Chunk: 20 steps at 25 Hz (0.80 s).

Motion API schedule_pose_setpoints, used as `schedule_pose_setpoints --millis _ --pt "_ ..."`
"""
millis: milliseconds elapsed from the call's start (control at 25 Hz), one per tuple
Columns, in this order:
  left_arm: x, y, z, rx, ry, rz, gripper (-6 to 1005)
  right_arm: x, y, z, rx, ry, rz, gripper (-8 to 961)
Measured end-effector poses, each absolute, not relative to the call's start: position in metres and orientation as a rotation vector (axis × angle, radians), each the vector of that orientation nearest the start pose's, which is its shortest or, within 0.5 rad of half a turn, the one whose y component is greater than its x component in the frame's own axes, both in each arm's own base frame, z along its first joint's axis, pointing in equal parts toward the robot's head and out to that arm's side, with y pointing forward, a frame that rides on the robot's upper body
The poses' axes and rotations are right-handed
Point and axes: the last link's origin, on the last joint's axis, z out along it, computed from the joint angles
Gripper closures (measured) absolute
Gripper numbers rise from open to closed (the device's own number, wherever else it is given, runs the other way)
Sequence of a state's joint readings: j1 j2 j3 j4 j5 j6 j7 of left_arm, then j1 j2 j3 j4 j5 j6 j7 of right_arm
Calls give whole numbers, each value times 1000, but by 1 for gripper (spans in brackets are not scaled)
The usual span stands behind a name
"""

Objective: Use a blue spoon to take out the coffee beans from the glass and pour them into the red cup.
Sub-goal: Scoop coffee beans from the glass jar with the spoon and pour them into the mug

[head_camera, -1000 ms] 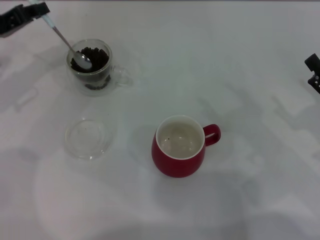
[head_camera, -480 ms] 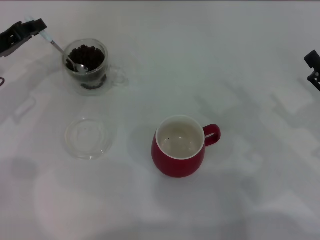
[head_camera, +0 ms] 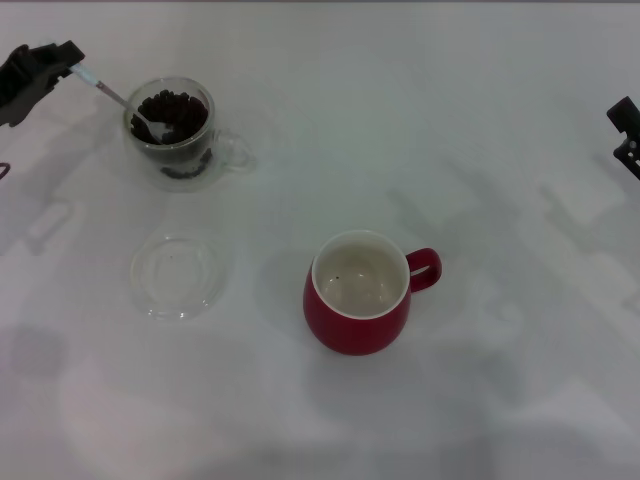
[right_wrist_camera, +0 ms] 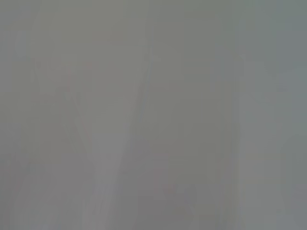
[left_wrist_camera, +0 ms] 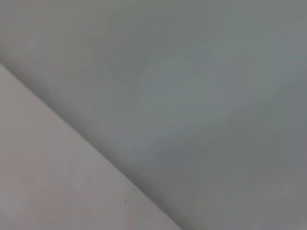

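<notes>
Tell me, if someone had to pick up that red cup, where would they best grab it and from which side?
Probably by its loop handle, coming in from the robot's right. The red cup stands upright with the handle sticking out toward that side, with white table beside it. Its body is rounded and bulbous, so fingers closing on it could slip; the handle offers a narrow part to pinch.

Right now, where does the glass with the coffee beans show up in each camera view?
Head view: the glass sits upper left, the blue spoon dipping into it, beside the left gripper.
Left wrist view: not in it.
Right wrist view: not in it.
Shared landmark: only the white table.
</notes>
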State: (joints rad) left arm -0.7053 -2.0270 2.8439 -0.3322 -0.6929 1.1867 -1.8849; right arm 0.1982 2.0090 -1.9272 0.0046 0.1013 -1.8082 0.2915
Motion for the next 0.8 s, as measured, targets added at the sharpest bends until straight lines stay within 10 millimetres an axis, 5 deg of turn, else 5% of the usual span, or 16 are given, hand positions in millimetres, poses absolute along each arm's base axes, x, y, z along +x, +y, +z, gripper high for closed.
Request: schedule_pose_setpoints --millis 800 --pt "-343 352 31 -1498 -1772 -1326 867 339 215 27 -1784 207 969 77"
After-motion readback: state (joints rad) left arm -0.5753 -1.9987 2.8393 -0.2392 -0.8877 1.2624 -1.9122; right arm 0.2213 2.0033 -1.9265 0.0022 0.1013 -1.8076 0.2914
